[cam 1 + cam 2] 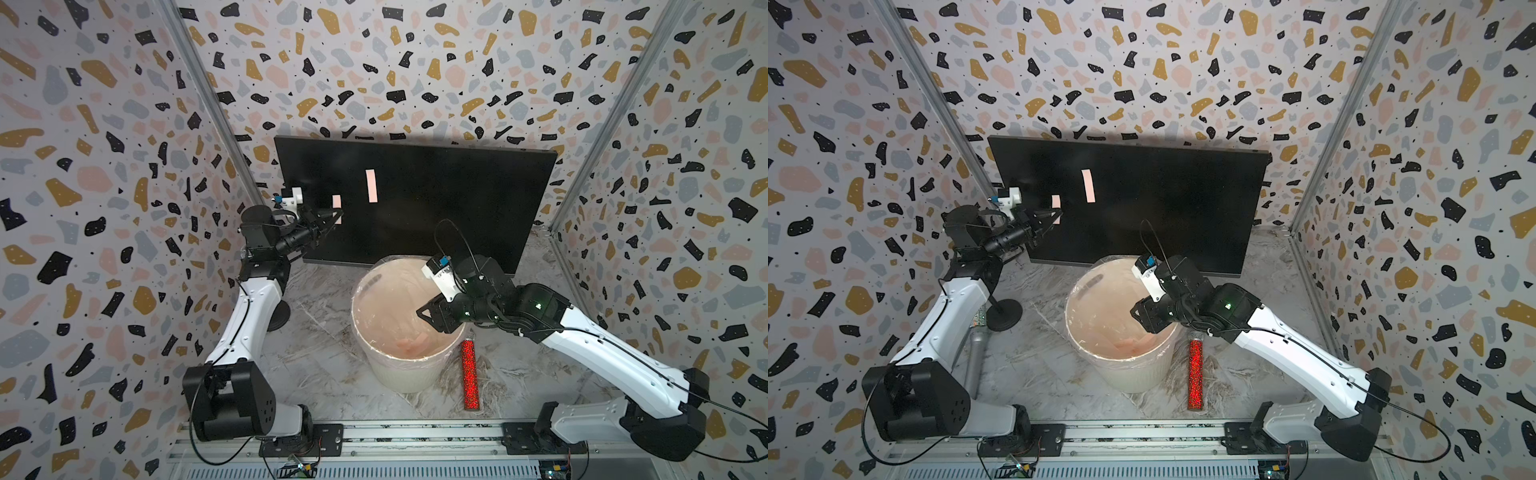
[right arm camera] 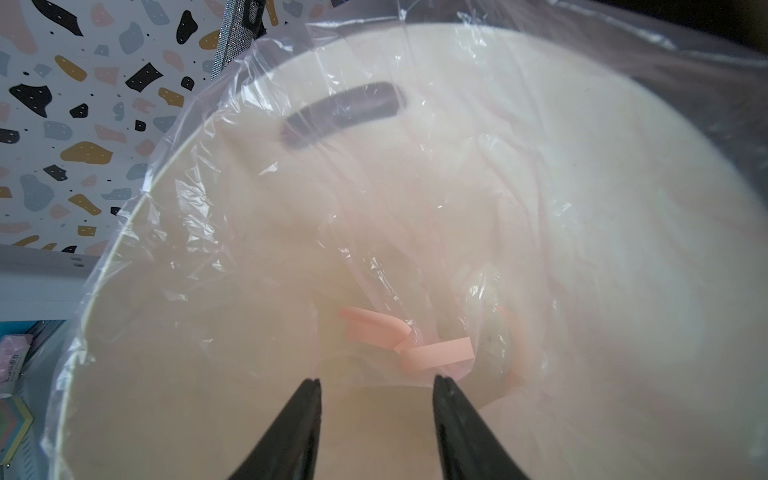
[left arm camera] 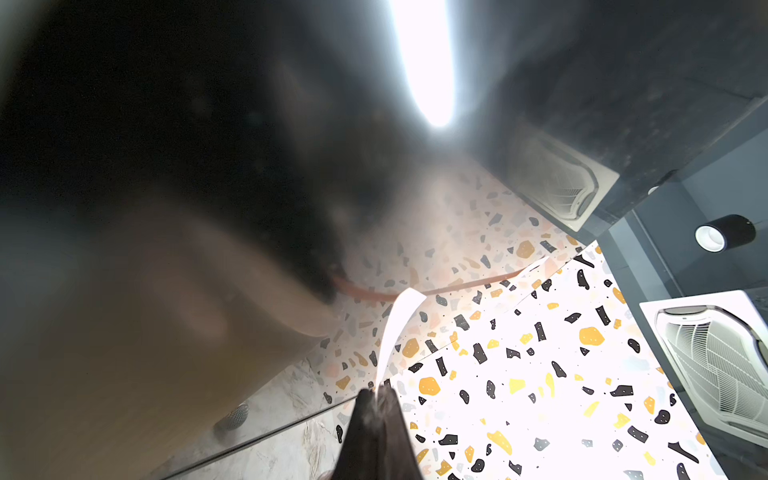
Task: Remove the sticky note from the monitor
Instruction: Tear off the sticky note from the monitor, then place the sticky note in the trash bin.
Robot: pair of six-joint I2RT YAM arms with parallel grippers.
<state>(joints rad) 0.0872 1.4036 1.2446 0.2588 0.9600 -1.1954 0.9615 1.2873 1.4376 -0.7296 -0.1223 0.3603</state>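
Observation:
The monitor (image 1: 436, 199) (image 1: 1163, 208) leans against the back wall, black and wide. Two pale pink strips are stuck on its left half in both top views. The taller sticky note (image 1: 372, 185) (image 1: 1088, 185) stands free. My left gripper (image 1: 338, 215) (image 1: 1059, 215) is shut on the lower end of the shorter sticky note (image 1: 336, 202) (image 1: 1055, 202). In the left wrist view that note (image 3: 399, 328) rises bright and curved from my pinched left gripper (image 3: 376, 392). My right gripper (image 1: 422, 312) (image 1: 1136, 311) (image 2: 376, 380) hangs open and empty over the bin.
A white bin (image 1: 401, 380) (image 2: 582, 208) lined with clear plastic stands in front of the monitor, with crumpled pink notes (image 2: 436, 353) at its bottom. A red glitter tube (image 1: 470, 374) lies right of it. A microphone (image 1: 973, 357) and a round black stand base (image 1: 1004, 314) sit under my left arm.

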